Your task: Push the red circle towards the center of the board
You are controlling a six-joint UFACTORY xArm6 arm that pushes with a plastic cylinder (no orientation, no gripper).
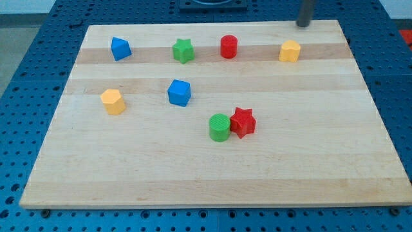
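Observation:
The red circle [228, 46] is a short red cylinder standing near the view's top edge of the wooden board [212, 174], a little right of the middle. My tip [303, 25] is at the board's top edge, up and to the right of the red circle and well apart from it. It touches no block. A yellow block [290, 51] lies just below my tip.
A green star [183, 50] and a blue block [120, 48] lie left of the red circle in the same row. A blue cube [179, 92] and a yellow block [112, 102] lie lower left. A green cylinder [219, 127] touches a red star [243, 122] near the centre.

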